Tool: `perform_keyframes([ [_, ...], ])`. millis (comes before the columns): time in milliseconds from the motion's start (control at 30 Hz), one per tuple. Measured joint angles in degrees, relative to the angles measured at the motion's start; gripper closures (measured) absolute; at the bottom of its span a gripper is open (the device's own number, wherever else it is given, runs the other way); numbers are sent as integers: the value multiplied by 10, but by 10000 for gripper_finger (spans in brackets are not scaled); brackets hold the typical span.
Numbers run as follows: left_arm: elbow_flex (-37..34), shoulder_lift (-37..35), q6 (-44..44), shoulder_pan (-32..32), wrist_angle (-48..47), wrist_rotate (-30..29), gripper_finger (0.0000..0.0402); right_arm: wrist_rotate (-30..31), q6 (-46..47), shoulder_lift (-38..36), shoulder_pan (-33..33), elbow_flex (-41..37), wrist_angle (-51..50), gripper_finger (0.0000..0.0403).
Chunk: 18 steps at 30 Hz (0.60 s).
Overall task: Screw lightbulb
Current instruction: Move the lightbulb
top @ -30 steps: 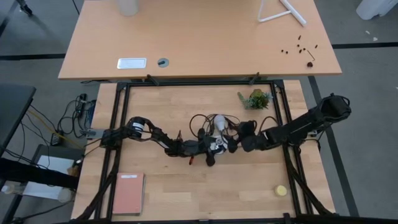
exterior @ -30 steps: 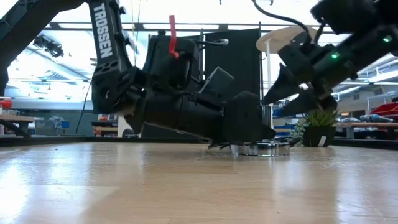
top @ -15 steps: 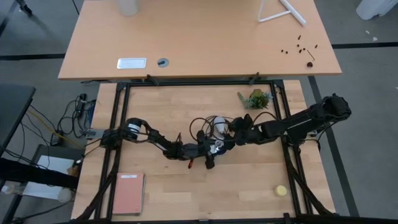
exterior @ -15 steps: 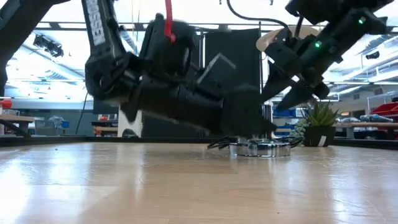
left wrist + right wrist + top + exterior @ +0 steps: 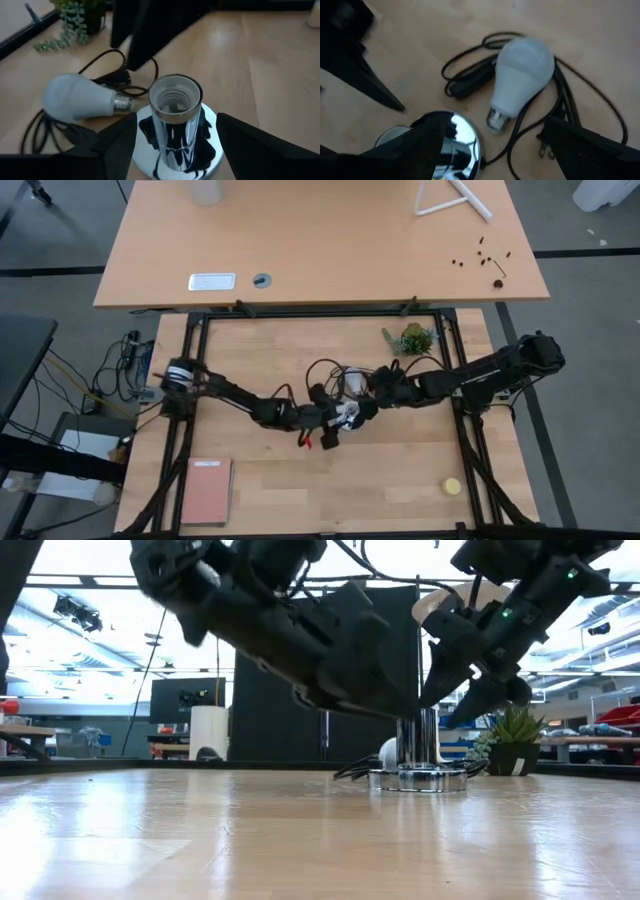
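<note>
A: What changed? The left jaws [image 5: 175, 145] have lifted and stand wide, empty, astride the chrome socket base [image 5: 175, 107].

B: And the lightbulb [image 5: 522, 75]?

A: Lying on the table among the black cord [image 5: 465, 75], between the right jaws [image 5: 495, 150], also wide and empty. Picking comes next.

Potted plant [image 5: 411, 338]; pink notebook [image 5: 206, 491]
</note>
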Motion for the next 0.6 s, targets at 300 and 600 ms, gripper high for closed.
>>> perform_keyframes([
  [300, 1, -54, 48, -17, -9, -9, 127, -73, 22, 1, -42, 0, -22, 56],
  [600, -134, -53, 80, -59, 296, -56, 133, -91, -11, 53, -56, 81, -99, 56],
])
